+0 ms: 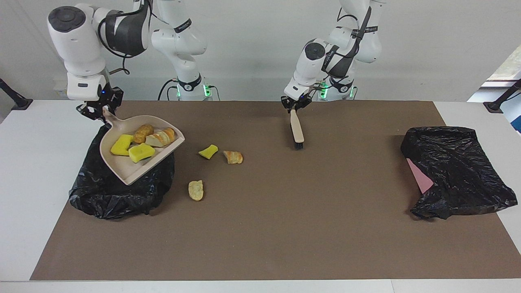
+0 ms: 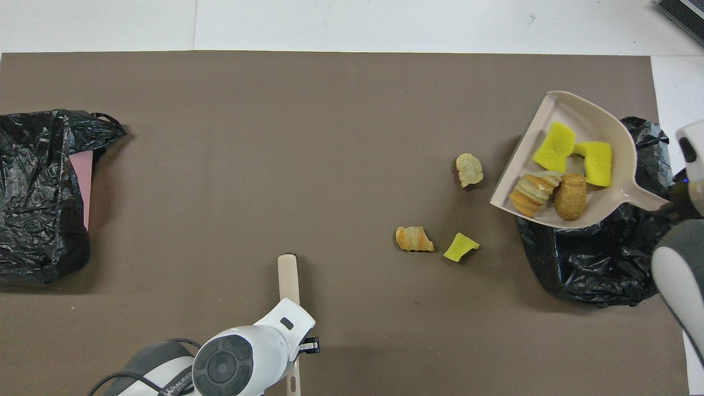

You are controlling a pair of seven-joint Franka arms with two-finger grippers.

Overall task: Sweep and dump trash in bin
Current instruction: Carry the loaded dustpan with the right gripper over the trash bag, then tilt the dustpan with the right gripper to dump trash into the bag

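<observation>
My right gripper (image 1: 97, 110) is shut on the handle of the beige dustpan (image 1: 122, 171), holding it in the air over the black-lined bin (image 1: 118, 199) at the right arm's end of the table. Two yellow sponge pieces (image 1: 122, 145) and two bread chunks (image 1: 160, 138) of the trash lie in the dustpan (image 2: 572, 110). Three scraps lie on the mat beside the bin (image 2: 594, 264): a yellow piece (image 1: 208, 151), a bread chunk (image 1: 233, 157) and a pale chunk (image 1: 195, 190). My left gripper (image 1: 294, 106) is shut on the beige brush (image 1: 297, 130), bristles down on the mat.
A second crumpled black bag (image 1: 456, 171) with a pink sheet (image 1: 419, 176) under it lies at the left arm's end of the table. A brown mat (image 1: 285, 228) covers most of the white table.
</observation>
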